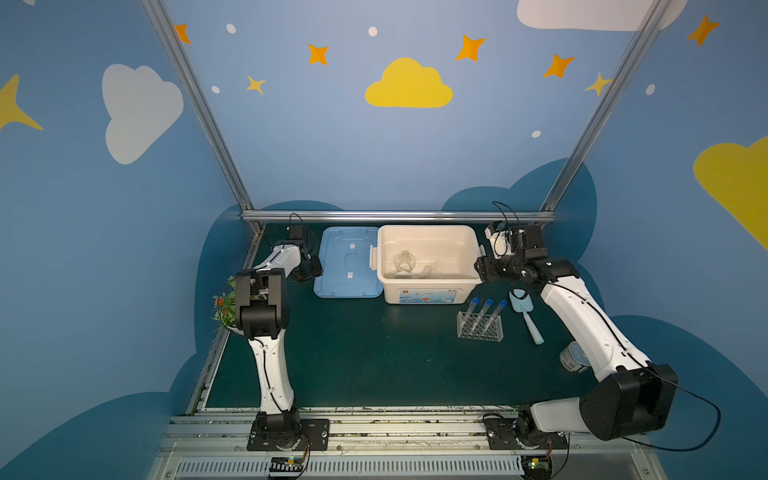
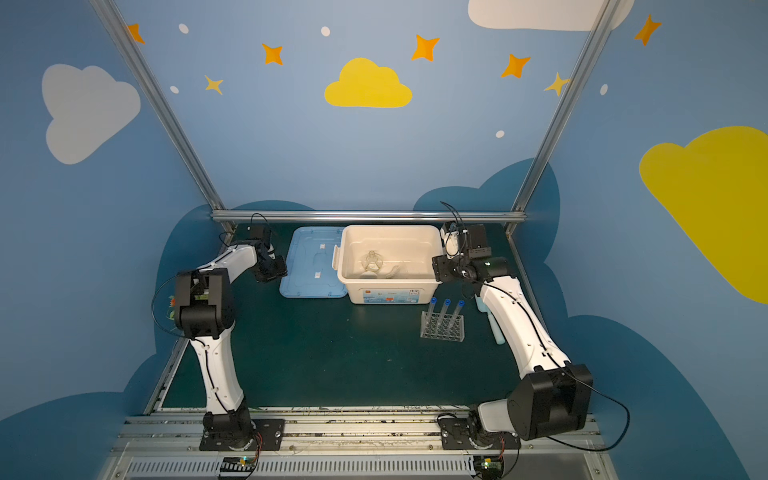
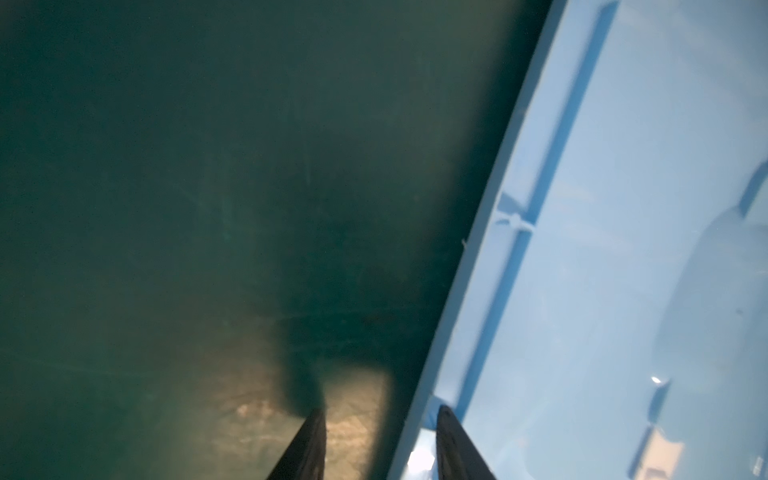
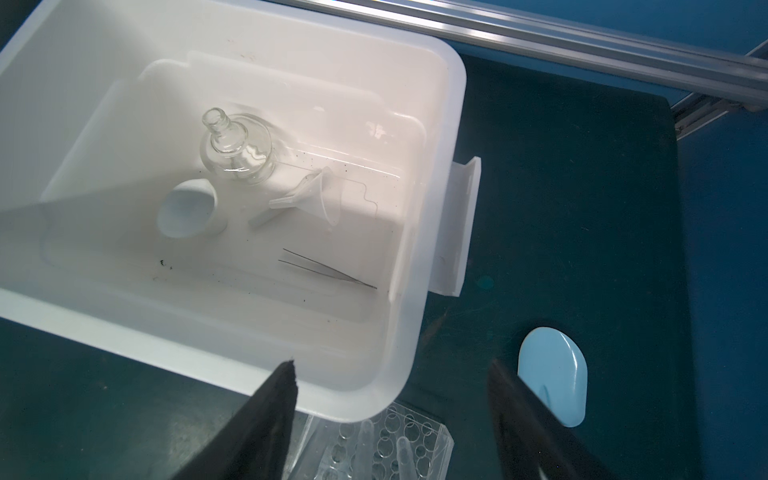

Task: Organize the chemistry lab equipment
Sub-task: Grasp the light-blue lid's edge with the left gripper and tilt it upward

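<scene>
Blue walls (image 1: 332,158) with painted clouds (image 1: 408,85) and stars (image 1: 318,54), aluminium frame (image 1: 399,216), dark green tabletop (image 1: 353,357)

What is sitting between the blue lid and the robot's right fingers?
The open white bin, with a glass flask inside. Both top views show it standing between the blue lid and the right fingers.

White bin (image 1: 424,286), pale blue lid (image 1: 348,266), clear test tubes (image 1: 482,313) with blue caps, dark green table (image 1: 353,353); pale blue scoop (image 1: 528,320)

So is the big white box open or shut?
Open. The blue lid lies flat beside the box, and the flask inside shows.
</scene>
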